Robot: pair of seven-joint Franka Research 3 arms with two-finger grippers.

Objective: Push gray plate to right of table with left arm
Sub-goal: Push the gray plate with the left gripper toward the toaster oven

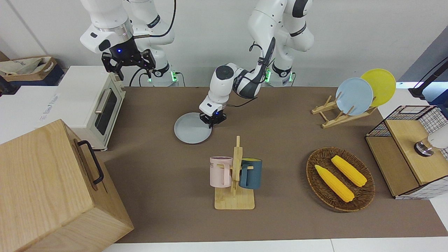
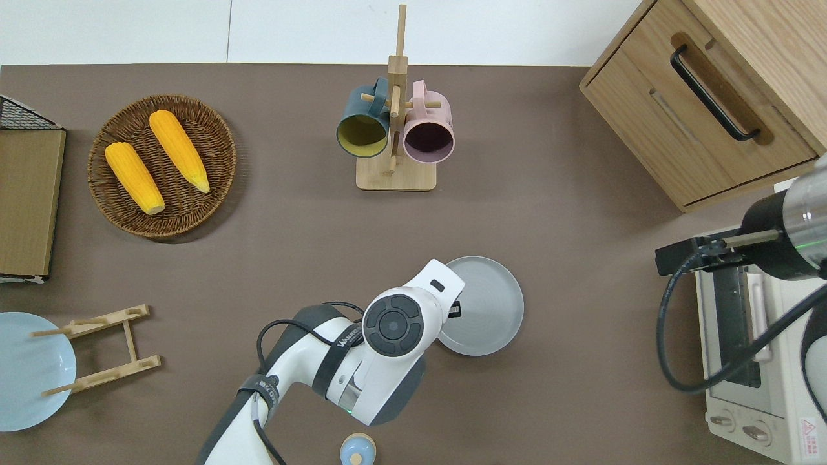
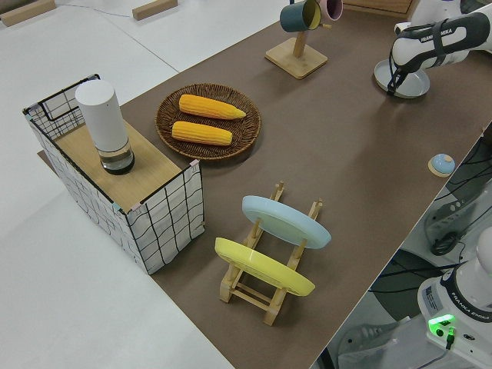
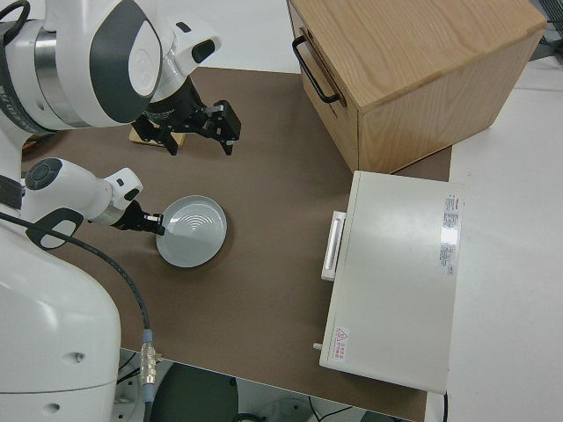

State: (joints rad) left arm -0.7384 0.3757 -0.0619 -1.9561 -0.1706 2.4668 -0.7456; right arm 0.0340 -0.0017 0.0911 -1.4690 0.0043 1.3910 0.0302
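Gray plate [image 2: 481,307] lies flat on the table [image 2: 568,387], about mid-length, on the robots' half, nearer to them than the mug stand [image 2: 395,173]; open mat between it and the toaster oven [image 2: 753,361] at the right arm's end.

Left gripper [image 1: 211,120] is down at the plate's rim on the side toward the left arm's end, apparently touching it; nothing is grasped, and its fingers are closed.

Right arm parked, its gripper [image 1: 128,63] with fingers spread, holding nothing.

Risks, as judged: contact is off the plate's centre line, so the plate may spin and slip off the fingers; tips riding over the low rim would lose the push; overshoot would strike the oven.
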